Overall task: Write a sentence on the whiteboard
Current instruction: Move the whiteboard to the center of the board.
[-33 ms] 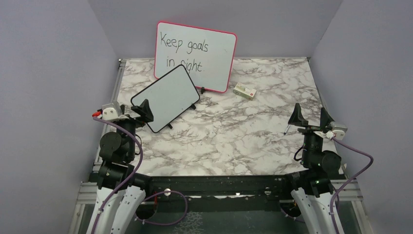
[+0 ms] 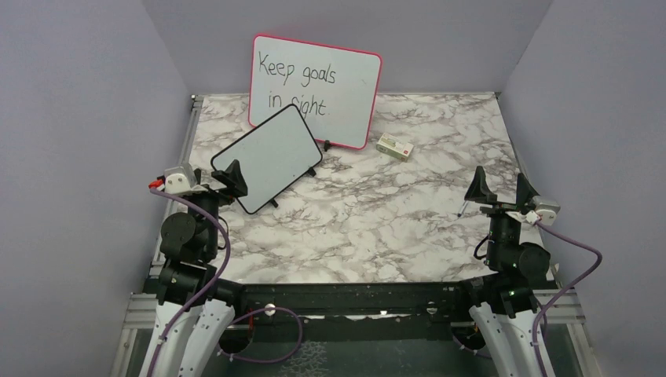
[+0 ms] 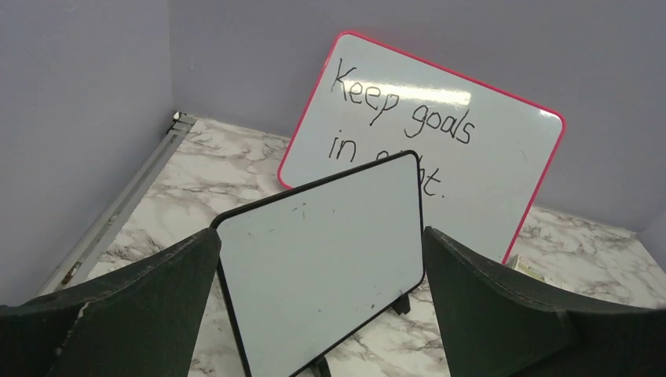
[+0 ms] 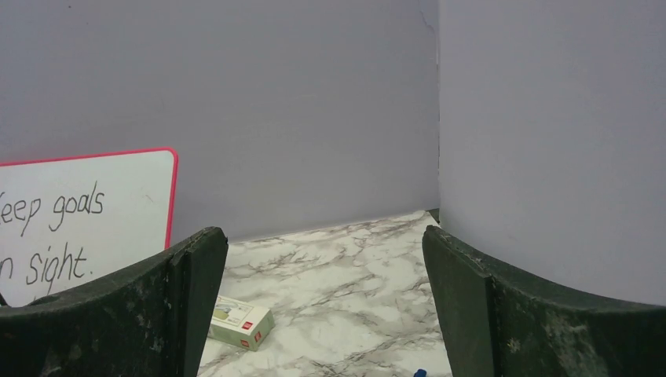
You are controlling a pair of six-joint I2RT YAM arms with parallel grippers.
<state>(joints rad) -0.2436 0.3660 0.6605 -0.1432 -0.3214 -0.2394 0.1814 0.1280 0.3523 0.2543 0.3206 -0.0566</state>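
Note:
The whiteboard (image 2: 271, 157) with the black frame stands tilted on its little feet at the left of the marble table (image 2: 377, 228). Its face (image 3: 330, 275) is blank apart from faint specks, so no sentence is on it yet. My left gripper (image 2: 214, 182) hovers just in front of the board's near edge, open and empty, with the board framed between its fingers in the left wrist view (image 3: 320, 236). My right gripper (image 2: 500, 188) stands open and empty near the right edge, pointing at the far wall (image 4: 324, 236). A thin marker (image 2: 462, 209) lies just left of it; its blue tip (image 4: 420, 373) shows.
A larger pink-framed whiteboard (image 2: 314, 86) with black handwriting leans against the back wall, partly behind the black one. A small pale box (image 2: 394, 147) lies to its right. Purple walls close in the table on three sides.

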